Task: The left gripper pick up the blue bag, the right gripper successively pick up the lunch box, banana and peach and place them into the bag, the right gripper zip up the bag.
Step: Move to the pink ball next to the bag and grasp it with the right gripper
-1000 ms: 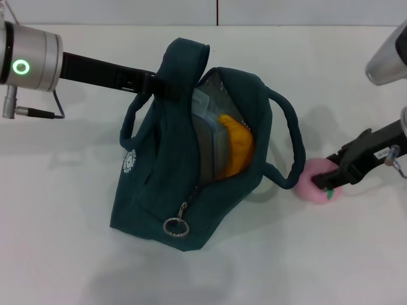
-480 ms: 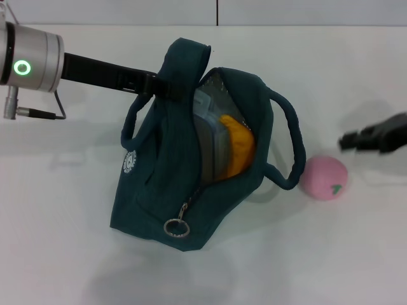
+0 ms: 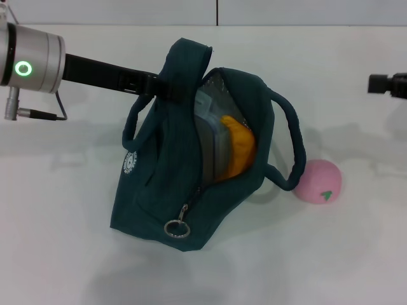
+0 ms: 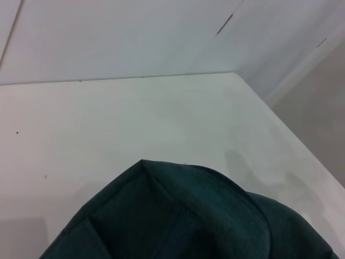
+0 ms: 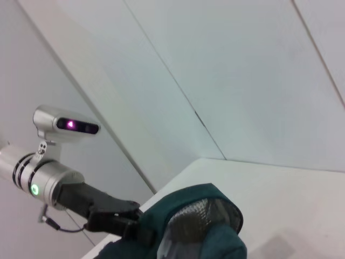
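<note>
The right pincer [image 3: 381, 83] is cut off by the head view's right edge; only a dark stub shows, so whether its fingers are apart or together cannot be told. The left pincer [image 3: 158, 86] is half buried in cloth: its black fingers are clamped on the raised rim of the bag [image 3: 159, 190], and their tips are hidden by the fabric. The right wrist view shows the same grip from afar, black fingers pinching the teal rim. The left wrist view gives only a dark fold of bag with white counter [image 4: 108, 118] beyond.

The bag is soft teal-blue cloth with rope-like handles, a silver foil lining, a round white logo and a metal ring zip pull hanging low on its front. Its mouth gapes just beside the left pincer. Inside, the box [image 3: 206, 130] stands on edge, clear plastic with rounded corners, mostly covered by the bag wall. A yellow-orange banana [image 3: 238, 146] lies against it, its upper end showing.

The peach [image 3: 317, 182] is a smooth pale pink ball with a small green mark. It rests on the counter, touching the bag's near handle, well below the right pincer.

A second ago the right pincer was at the peach; it has since risen away, and the peach has stayed on the counter.
</note>
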Robot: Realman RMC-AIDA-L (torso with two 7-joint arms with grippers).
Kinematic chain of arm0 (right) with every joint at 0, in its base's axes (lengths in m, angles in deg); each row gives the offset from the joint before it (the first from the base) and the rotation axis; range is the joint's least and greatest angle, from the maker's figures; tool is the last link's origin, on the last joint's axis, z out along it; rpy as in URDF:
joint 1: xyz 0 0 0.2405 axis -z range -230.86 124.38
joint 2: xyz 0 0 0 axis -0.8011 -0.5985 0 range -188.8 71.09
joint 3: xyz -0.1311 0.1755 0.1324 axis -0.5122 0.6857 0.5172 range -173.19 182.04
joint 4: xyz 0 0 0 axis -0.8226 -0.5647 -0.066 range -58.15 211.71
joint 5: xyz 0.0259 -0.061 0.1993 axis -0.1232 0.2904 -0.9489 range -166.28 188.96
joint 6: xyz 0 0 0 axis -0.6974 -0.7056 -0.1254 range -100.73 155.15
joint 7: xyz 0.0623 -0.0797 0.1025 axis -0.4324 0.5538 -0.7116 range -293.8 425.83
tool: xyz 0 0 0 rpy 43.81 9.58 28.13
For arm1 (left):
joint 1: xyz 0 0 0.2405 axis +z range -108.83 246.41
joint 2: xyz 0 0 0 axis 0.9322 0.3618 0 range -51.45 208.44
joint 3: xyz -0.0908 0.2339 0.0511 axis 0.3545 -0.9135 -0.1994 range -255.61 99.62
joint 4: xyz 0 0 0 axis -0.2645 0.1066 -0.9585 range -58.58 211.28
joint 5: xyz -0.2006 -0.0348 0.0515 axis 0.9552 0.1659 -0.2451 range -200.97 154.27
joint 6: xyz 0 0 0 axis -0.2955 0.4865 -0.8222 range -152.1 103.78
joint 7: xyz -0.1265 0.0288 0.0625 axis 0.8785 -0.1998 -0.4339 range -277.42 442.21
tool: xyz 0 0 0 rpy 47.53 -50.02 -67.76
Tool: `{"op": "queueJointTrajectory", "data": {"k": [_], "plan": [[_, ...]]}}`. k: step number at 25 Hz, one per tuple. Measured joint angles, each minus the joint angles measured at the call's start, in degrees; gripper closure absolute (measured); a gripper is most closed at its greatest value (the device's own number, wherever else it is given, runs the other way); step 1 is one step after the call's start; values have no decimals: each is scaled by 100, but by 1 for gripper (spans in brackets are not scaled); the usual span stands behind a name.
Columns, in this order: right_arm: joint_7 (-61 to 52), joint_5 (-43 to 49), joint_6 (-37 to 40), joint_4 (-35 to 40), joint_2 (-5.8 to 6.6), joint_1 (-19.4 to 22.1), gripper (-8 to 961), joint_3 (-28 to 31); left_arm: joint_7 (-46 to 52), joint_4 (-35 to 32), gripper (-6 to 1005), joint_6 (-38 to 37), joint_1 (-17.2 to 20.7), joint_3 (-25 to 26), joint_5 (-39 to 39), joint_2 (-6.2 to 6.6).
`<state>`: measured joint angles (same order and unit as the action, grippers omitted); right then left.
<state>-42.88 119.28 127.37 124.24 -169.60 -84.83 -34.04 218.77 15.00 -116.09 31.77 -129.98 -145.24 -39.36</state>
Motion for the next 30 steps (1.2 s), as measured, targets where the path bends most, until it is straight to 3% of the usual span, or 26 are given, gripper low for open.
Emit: {"op": "queueJointTrajectory", "data": {"k": [6,13,17,22,28,30], "plan": [[66,-3,154,440,-111,-42,912,-485,7,0,949,1,-7,2,-2,-9],[-796,1367,-675,1745,-459,-14,767,-1977,22,-14,950,-1,-3,-2,-2,-15],[-1404,2071,-1024,1870,-463,-214,587,-3000,26,-29,950,-6,-5,2,-2,-14],[-1773,2428,-1437,1833,-478,-358,415,-3711,25,-19,950,-10,1,4,-2,-9],[-1901,2452,-1530,1789,-483,-480,225,-4018,29,-10,950,-10,10,4,-1,-1],[-1963,2458,-1585,1789,-490,-500,239,-4061,29,-9,950,-10,10,4,-1,-1]]}}
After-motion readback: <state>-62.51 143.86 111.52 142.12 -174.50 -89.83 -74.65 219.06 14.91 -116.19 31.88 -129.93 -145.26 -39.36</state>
